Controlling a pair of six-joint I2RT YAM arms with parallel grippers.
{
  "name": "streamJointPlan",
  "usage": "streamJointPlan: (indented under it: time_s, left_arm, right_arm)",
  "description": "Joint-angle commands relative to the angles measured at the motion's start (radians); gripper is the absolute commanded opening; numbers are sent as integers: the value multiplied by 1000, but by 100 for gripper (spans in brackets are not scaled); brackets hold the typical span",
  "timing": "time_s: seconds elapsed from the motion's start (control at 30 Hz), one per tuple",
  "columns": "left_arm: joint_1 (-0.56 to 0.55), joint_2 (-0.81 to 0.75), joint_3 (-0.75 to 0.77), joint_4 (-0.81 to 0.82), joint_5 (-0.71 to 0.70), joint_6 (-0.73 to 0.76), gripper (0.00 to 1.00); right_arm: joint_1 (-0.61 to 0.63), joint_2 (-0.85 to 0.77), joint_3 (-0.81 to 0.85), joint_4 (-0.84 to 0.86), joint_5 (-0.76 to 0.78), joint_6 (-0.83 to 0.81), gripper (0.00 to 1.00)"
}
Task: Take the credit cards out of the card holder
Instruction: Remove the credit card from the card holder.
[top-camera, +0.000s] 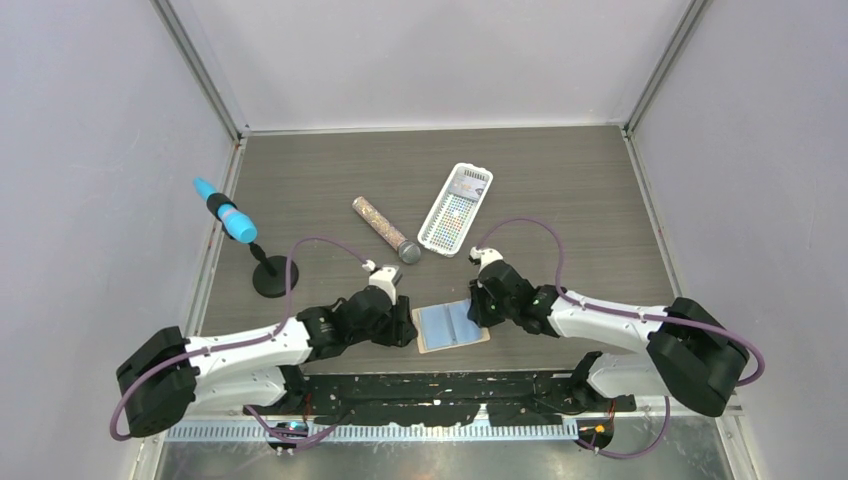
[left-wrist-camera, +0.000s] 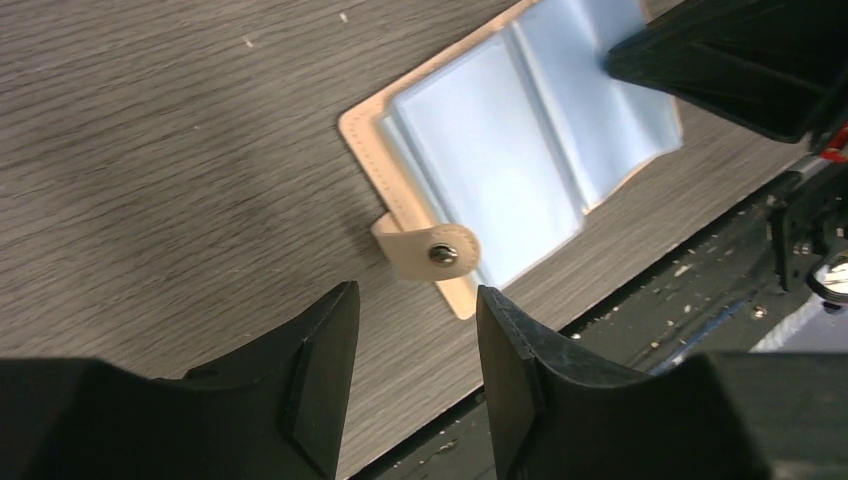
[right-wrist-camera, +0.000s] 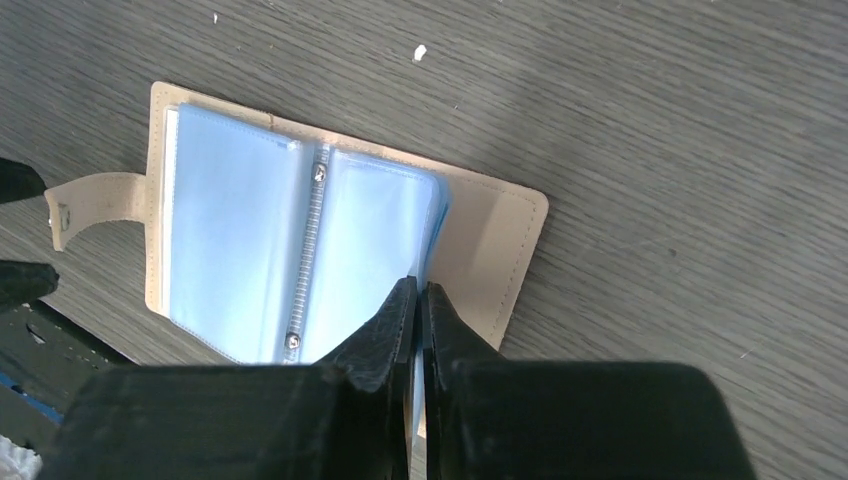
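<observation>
I'm working the tan folding card holder (top-camera: 452, 325), glittery tube (top-camera: 385, 229) and white slotted basket (top-camera: 456, 209) lying beyond.
Right gripper (right-wrist-camera: 418, 290) is pinching a thin bluish-grey sheet (right-wrist-camera: 375, 240); left gripper (left-wrist-camera: 415, 300) is gaping nearby.

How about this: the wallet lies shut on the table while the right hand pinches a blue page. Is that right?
Not quite. The wallet lies open, not shut, on the table, as the right wrist view shows. The right hand does pinch a blue page at its edge.
</observation>
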Motion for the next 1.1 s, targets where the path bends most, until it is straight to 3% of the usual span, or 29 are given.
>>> streamJointPlan:
  time_s: [0.0, 0.17, 0.37, 0.6, 0.73, 0.93, 1.07]
  left_arm:
    - [12, 37, 42, -29, -35, 15, 49]
    - [15, 75, 45, 29, -8, 36, 53]
    - [16, 122, 47, 105, 13, 57, 56]
    - [15, 171, 34, 232, 66, 70, 66]
    - [15, 205, 48, 232, 45, 80, 66]
    - [15, 247, 67, 231, 34, 97, 55]
    - [16, 227, 58, 229, 32, 102, 26]
  right_arm:
    - [-22, -31, 17, -58, -4, -81, 11]
    - [-22, -88, 45, -133, 34, -40, 39]
    - [5, -196, 58, -166, 71, 53, 57]
    - [30, -263, 45, -146, 123, 143, 63]
    - [51, -257, 49, -120, 127, 165, 63]
    - [105, -185, 70, -79, 143, 204, 68]
    - [133, -148, 75, -41, 152, 239, 69]
